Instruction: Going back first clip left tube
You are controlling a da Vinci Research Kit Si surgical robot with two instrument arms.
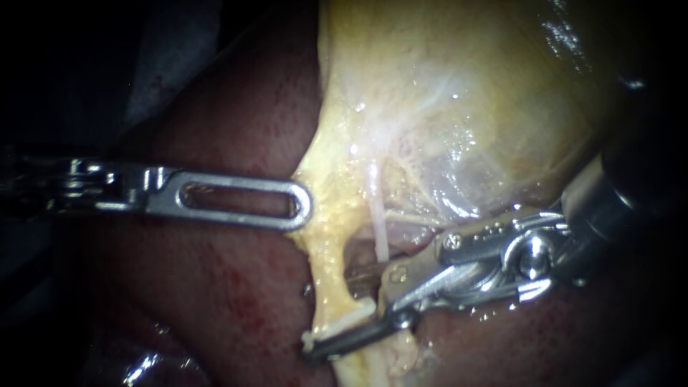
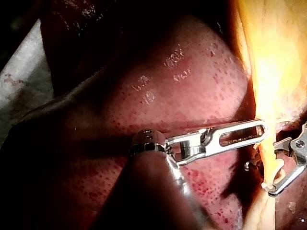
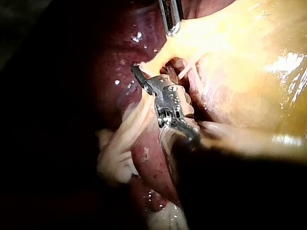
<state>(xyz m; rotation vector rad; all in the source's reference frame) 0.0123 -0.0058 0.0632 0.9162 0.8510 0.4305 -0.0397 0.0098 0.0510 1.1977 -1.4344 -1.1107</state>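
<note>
My left instrument (image 1: 299, 206) comes in level over the liver, its slotted jaws shut on the yellow edge of the gallbladder (image 1: 459, 107) and holding it taut. From that edge the left tube (image 1: 328, 276) runs down as a yellow strand. A white clip (image 1: 340, 321) sits across it. My right instrument (image 1: 327, 313) has its jaws open around this tube, one behind it and one lying just under the clip. The thin pale right tube (image 1: 378, 229) stands beside them. The left wrist view shows the left instrument (image 2: 263, 129) and the right instrument (image 2: 261, 179) at the same strand.
Dark red liver (image 1: 236, 294) lies under and left of both instruments. In the right wrist view, pale loose tissue (image 3: 120, 153) hangs beside the right instrument (image 3: 144, 79), and the left instrument's tip (image 3: 171, 21) shows ahead of it.
</note>
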